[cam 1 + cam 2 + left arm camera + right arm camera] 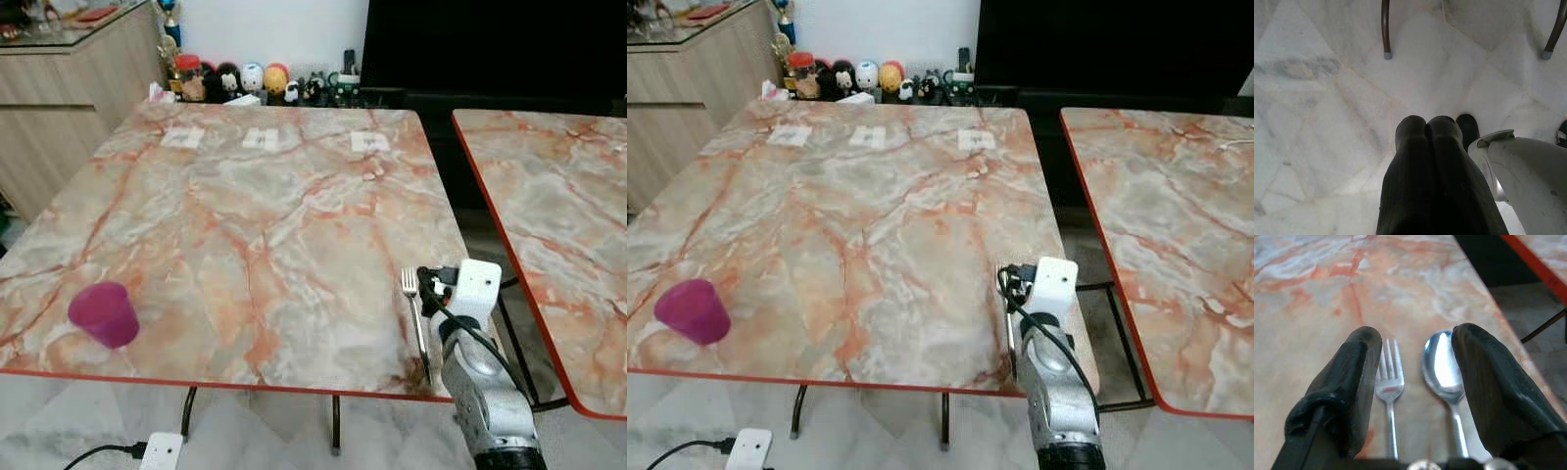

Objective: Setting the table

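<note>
Cutlery is what matters now: a fork (1389,382) and a spoon (1442,364) lie side by side, close but apart, near the table's (274,225) front right corner, handles pointing toward the near edge. The right gripper (1415,382) hangs over them with its two black fingers spread wide, one outside the fork and one outside the spoon, gripping nothing. From the head camera the fork (415,318) shows just left of the wrist, which covers the spoon.

If the aim is to leave this pair as laid, the best move looks to be a straight lift, fingers held apart, so neither piece gets nudged; the spoon sits close to the right edge and could slide off. If one piece is to be shifted, the gripper should centre on that handle first.

A purple cup (104,313) stands at the near left. The left gripper (1435,142) hangs idle over the floor, fingers pressed together.
</note>
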Controlling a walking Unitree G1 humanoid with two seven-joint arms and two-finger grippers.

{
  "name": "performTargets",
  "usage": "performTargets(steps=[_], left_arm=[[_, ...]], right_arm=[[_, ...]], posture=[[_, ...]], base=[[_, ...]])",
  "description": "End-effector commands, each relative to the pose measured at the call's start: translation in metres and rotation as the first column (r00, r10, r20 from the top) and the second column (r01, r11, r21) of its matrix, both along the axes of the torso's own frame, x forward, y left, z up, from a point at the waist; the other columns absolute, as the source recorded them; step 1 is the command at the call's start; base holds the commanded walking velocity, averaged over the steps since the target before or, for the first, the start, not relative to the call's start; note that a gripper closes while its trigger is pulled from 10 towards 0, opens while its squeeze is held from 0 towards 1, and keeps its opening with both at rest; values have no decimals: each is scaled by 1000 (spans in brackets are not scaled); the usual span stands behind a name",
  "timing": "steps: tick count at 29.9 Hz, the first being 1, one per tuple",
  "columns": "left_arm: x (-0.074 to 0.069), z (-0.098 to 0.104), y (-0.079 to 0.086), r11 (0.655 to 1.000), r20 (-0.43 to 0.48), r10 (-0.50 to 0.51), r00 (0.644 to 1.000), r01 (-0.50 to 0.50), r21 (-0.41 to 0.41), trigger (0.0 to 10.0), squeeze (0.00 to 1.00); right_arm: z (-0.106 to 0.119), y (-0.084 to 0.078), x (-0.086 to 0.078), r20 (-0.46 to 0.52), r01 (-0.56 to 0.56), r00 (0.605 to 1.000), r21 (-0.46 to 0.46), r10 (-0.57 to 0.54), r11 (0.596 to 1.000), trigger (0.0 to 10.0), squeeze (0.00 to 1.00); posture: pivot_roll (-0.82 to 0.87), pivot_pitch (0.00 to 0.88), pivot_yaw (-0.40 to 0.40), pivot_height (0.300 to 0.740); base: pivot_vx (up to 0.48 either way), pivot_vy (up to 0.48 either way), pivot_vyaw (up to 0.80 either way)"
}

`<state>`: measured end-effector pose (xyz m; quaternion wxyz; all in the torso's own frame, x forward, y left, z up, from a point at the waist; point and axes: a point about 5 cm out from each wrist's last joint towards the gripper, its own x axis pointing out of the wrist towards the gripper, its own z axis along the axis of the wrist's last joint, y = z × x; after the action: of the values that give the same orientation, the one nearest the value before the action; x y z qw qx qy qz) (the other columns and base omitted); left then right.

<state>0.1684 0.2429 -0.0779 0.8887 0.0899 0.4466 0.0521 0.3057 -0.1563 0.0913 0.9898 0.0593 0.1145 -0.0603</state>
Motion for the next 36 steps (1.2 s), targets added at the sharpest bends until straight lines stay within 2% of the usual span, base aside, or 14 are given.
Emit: performTargets(steps=[1,4,6,8,16,24,36], left_arm=[[-7,-3,0,1000,-30,-7,1000,8,4,10000,0],[-7,-3,0,1000,-31,-9,999,9,5,10000,0],[-7,-3,1,1000,-33,-13,999,13,6,10000,0],[-7,-3,1,1000,-35,-16,999,17,7,10000,0],[-7,-3,1,1000,-34,-14,999,15,5,10000,0],[-6,-3,1,1000,-31,-3,1000,3,7,10000,0],[-6,-3,2,1000,-32,-2,999,2,12,10000,0]], right_arm=[[-5,-5,1,-43,40,998,-3,-40,999,10000,0],[-7,-11,0,-59,90,994,4,-89,996,10000,0],[-13,-12,-1,-86,102,992,58,-97,993,10000,0],[-15,-15,-2,-95,121,989,71,-114,990,10000,0],[-16,-10,4,-108,86,991,117,-74,989,10000,0],[-19,-9,10,-130,93,989,118,-77,989,10000,0],[-26,-14,5,-154,137,981,106,-120,985,10000,0]], posture=[[35,0,-15,740],[35,0,-15,740],[32,0,-13,740],[27,0,-10,740],[26,8,-6,740],[39,31,-5,740],[38,38,-4,740]], base=[[0,0,0],[0,0,0],[0,0,0],[0,0,0],[0,0,0],[0,0,0],[0,0,0]])
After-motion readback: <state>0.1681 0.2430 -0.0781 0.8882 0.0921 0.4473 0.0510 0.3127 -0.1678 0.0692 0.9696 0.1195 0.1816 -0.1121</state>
